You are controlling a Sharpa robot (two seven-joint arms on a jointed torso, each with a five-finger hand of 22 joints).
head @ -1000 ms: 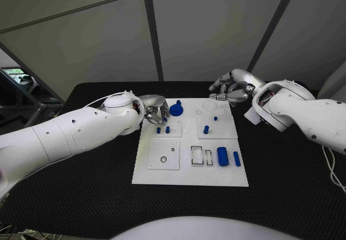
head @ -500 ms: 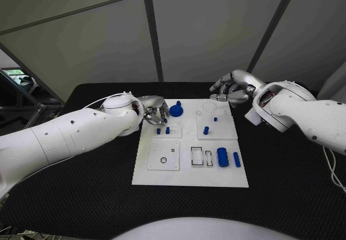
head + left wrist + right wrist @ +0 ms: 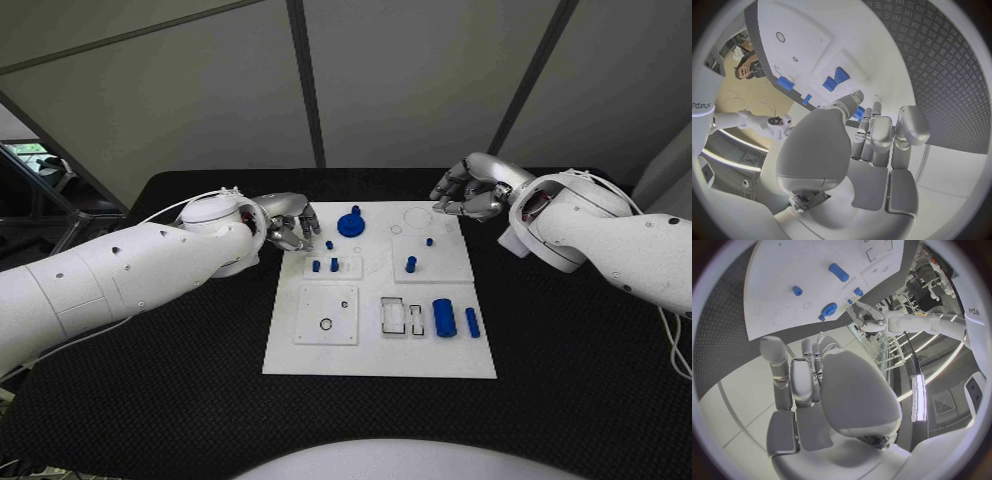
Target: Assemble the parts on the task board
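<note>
The black table (image 3: 173, 390) spreads under me, and the white board (image 3: 378, 355) lies in its middle. My left hand's fingers hang over the board's far left corner, curled in; from my left wrist I see them (image 3: 879, 135) drawn together side by side with nothing between them. My right hand (image 3: 469, 188) sits beyond the board's far right corner, above the table, its fingers (image 3: 804, 380) likewise bent close together and holding nothing. On the board, the biggest blue part is the round knob (image 3: 351, 223) at the far edge, near my left hand but apart from it. Next comes the thick cylinder (image 3: 444, 316) lying on the near right, with a thinner rod (image 3: 472, 321) just beside it. A short peg (image 3: 411, 264) stands on the right middle plate. Two small pegs (image 3: 325, 265) stand side by side on the left middle plate. Smallest are two tiny pins (image 3: 430, 241), one on the right middle plate and one near my left hand; I cannot tell whether they stand in holes.
</note>
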